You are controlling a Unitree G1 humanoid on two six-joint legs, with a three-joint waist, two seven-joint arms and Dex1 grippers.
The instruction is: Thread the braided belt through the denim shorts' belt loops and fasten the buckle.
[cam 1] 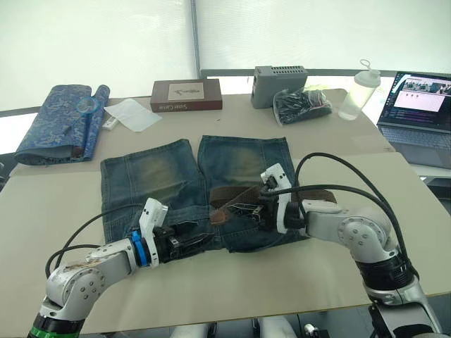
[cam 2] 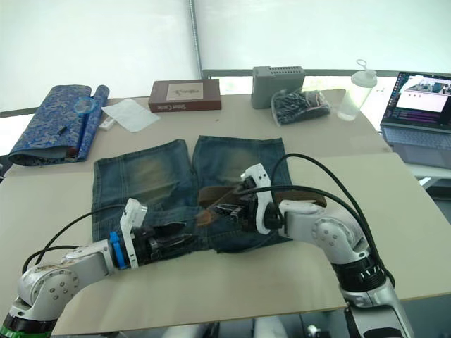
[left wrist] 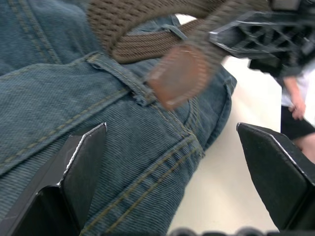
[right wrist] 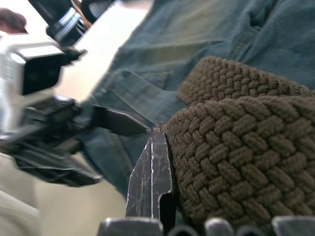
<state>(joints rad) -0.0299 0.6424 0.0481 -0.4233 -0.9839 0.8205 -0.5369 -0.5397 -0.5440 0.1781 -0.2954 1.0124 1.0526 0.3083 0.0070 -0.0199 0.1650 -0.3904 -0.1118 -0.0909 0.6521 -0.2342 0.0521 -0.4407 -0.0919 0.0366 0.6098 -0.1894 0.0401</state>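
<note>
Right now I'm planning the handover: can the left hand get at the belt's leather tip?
Probably yes: the left hand is open on the denim shorts, and the belt's leather tip hangs just ahead, nothing between.

Crowded at the waistband, open along the near and side table edges.
Bare beige tabletop [cam 1: 232, 282] in front of the faded blue denim shorts [cam 1: 151, 179] and off to both sides of them. Above the waistband, passage narrowed by the left gripper [cam 1: 194, 243], fingers spread over the denim, the right gripper [cam 1: 242, 209] clamped on the dark brown braided belt [left wrist: 147, 29], and black cables [cam 1: 338, 169] arching over the right arm. Farther back, blocked by a rolled blue patterned cloth [cam 1: 60, 123], brown box [cam 1: 186, 95], grey box [cam 1: 280, 83], clear plastic bottle [cam 1: 358, 91] and open laptop [cam 1: 419, 105].
</note>
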